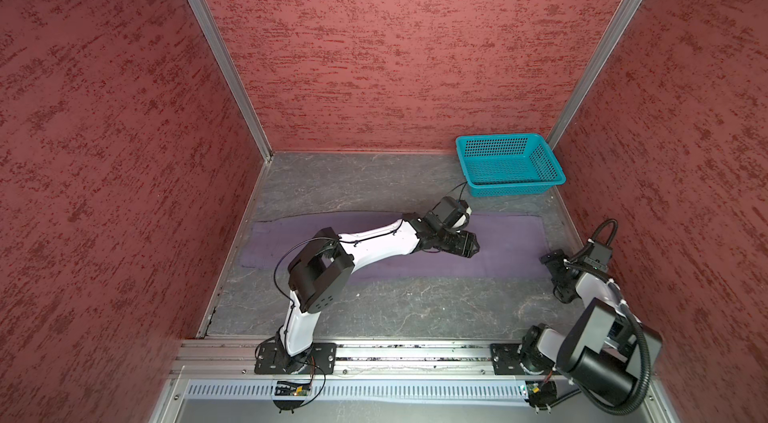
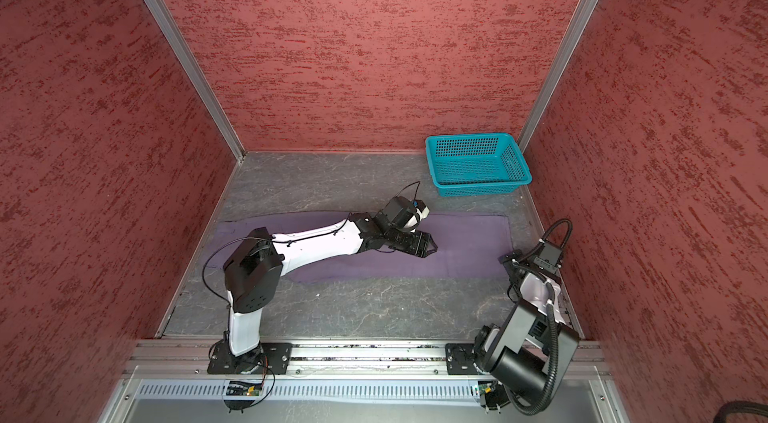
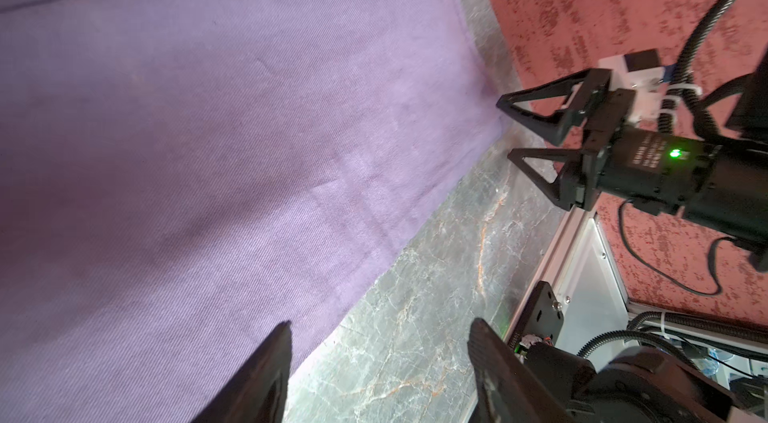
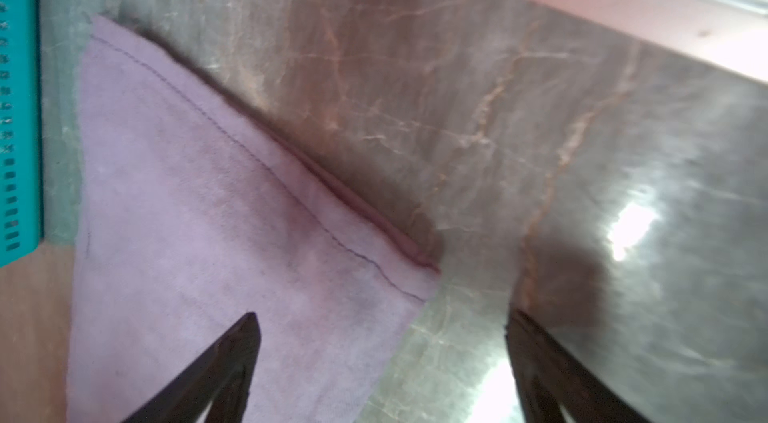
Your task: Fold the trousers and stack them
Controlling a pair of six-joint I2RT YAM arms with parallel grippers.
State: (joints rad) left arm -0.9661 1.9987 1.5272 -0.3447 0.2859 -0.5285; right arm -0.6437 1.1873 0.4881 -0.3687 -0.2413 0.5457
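Trousers (image 1: 507,242) flat beneath left hand (image 1: 473,245)

I see bare table (image 1: 365,184) behind the trousers (image 1: 511,242) and a wide strip in front of them, both open for a pass. The left arm (image 1: 374,240) slants across the middle of the cloth, barring a straight crossing. The teal basket (image 1: 511,190) fills the far right corner, and the right gripper (image 3: 505,128) sits near the right wall (image 1: 665,192) — tight there.
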